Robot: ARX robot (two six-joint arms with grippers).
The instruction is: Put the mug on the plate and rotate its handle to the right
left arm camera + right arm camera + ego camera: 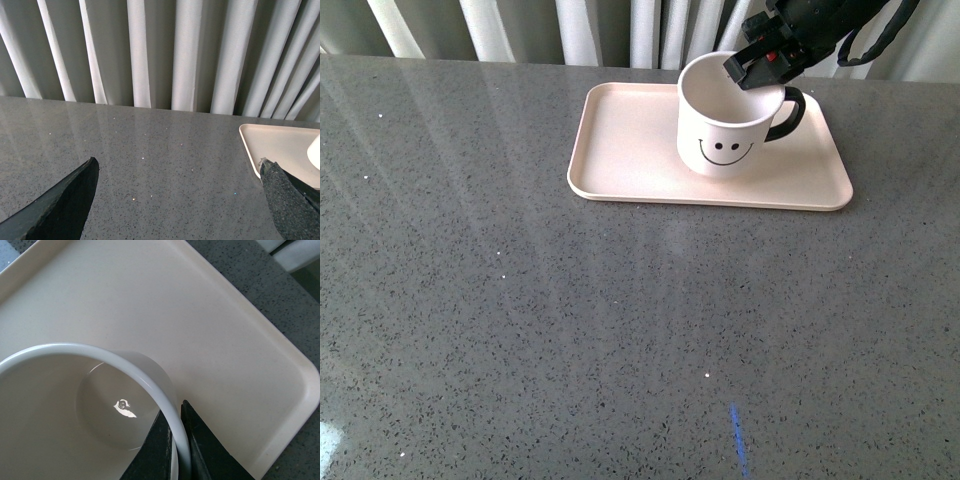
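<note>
Mug: white ceramic smiley-face mug [720, 120] is held at the plate, in its right half, with the face toward the camera.
Plate: flat pale pink-beige rectangular plate [620, 150] with a low rim, lying at the far side of the surface.
Handle: glossy black loop handle [790, 112] sticks out to the robot's right, angled a touch backward.
Right tool: black right tool [765, 60] reaches down from above and is clamped on the mug rim at the back right, just above the handle. The right wrist view shows one finger [157, 450] inside the wall, the other outside, and the rim pinched between them.
Why this grip: a rim pinch probably lets one tool both carry the mug and spin it about its upright axis. It also leaves the body and base free.
Left tool: left tool [179, 165] has its fingers spread wide with nothing between them. It sits low over the surface, left of the plate and likely parked out of the way.
Surface: dark grey speckled stone surface [570, 330], with a pale pleated curtain [185, 50] behind it.
Stage: the mug is still held and the handle is not yet fully to the right, so what is likely left is to finish the turn, set it down if it is not down already, let go and lift clear. Cannot tell if the base is fully seated.
Risk: the inner finger could drag the wall on exit and nudge the handle off its heading.
</note>
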